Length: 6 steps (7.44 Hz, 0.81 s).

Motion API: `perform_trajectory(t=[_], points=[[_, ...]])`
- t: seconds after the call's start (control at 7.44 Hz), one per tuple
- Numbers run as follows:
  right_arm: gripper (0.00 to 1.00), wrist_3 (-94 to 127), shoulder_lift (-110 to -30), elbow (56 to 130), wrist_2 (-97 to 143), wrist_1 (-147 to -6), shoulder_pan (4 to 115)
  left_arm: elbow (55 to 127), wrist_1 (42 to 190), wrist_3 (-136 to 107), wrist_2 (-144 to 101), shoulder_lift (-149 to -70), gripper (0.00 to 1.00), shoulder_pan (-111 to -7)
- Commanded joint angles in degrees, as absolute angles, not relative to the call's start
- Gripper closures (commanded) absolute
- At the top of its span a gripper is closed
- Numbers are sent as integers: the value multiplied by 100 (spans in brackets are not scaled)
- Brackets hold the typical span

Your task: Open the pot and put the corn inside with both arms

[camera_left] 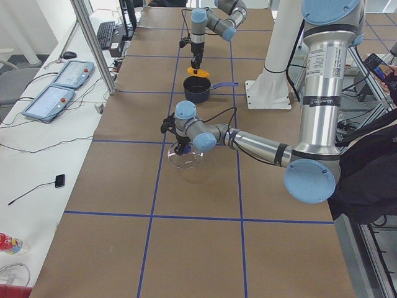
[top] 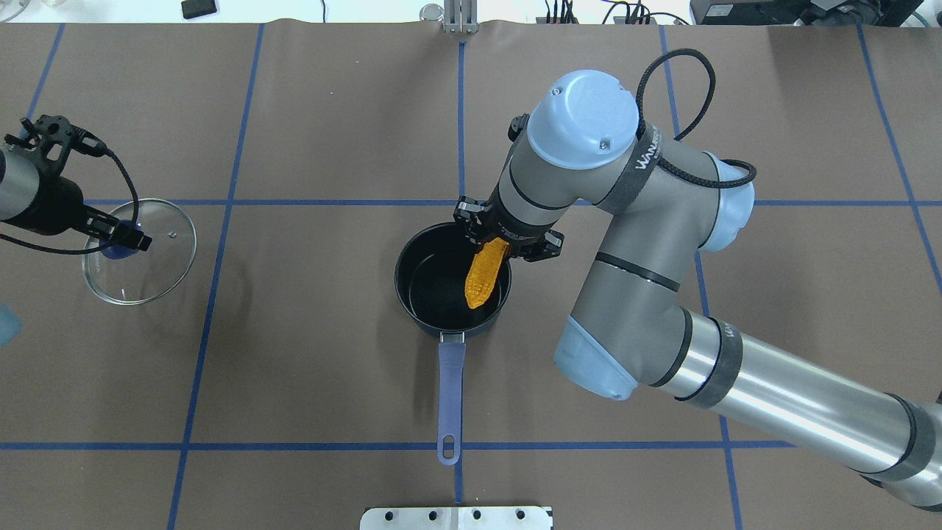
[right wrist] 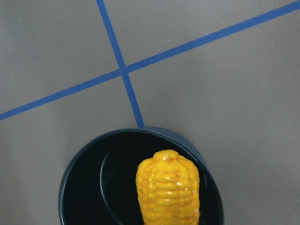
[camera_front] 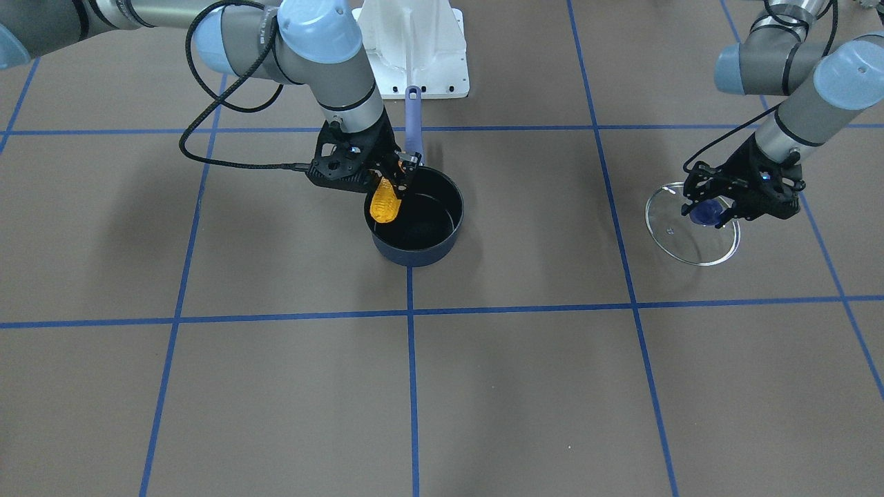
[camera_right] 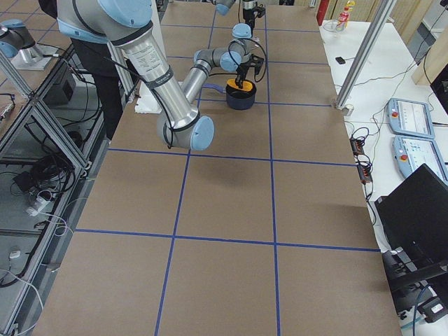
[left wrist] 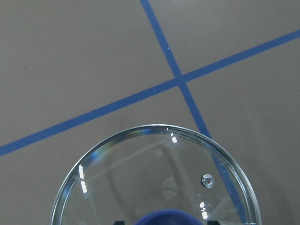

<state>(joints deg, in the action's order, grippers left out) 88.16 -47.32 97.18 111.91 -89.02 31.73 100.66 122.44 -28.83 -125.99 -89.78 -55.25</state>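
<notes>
The navy pot (camera_front: 416,256) stands uncovered mid-table, its periwinkle handle (top: 450,390) pointing toward the robot. My right gripper (camera_front: 395,181) is shut on the thick end of the yellow corn (top: 486,274) and holds it tilted, tip down, over the pot's black interior (right wrist: 89,187). The corn (right wrist: 168,192) also shows in the right wrist view above the pot. My left gripper (camera_front: 711,210) is off to the side, shut on the blue knob (left wrist: 166,218) of the clear glass lid (top: 154,258). The lid is held above the table, well away from the pot.
The white robot base plate (camera_front: 414,48) stands just behind the pot handle's end. Blue tape lines (top: 462,110) cross the brown table. A side bench with teach pendants (camera_left: 49,99) runs along the far edge. A person (camera_left: 372,167) stands by the left arm's base.
</notes>
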Motion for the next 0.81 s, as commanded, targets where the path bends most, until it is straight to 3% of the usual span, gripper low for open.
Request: perform_trajectory(t=[0.0,0.4,0.54,0.67], points=[[70,8824,-4606,9467,11049,-8886,3042,10081,12550,-2874,-12612,-8667,50,-5528],[69,8798,-4579,9299,10907,-8851,2945,10055,12656,-2874,-12604,-8578,50,-5528],[60,8789,-4536,9273,10881,-8851,2944,10046,12656,-2874,-12604,-8578,50,-5528],[6,8789,-4466,9246,10837,-8859,2944,10011,12656,-2865,-12604,-8578,50,-5528]])
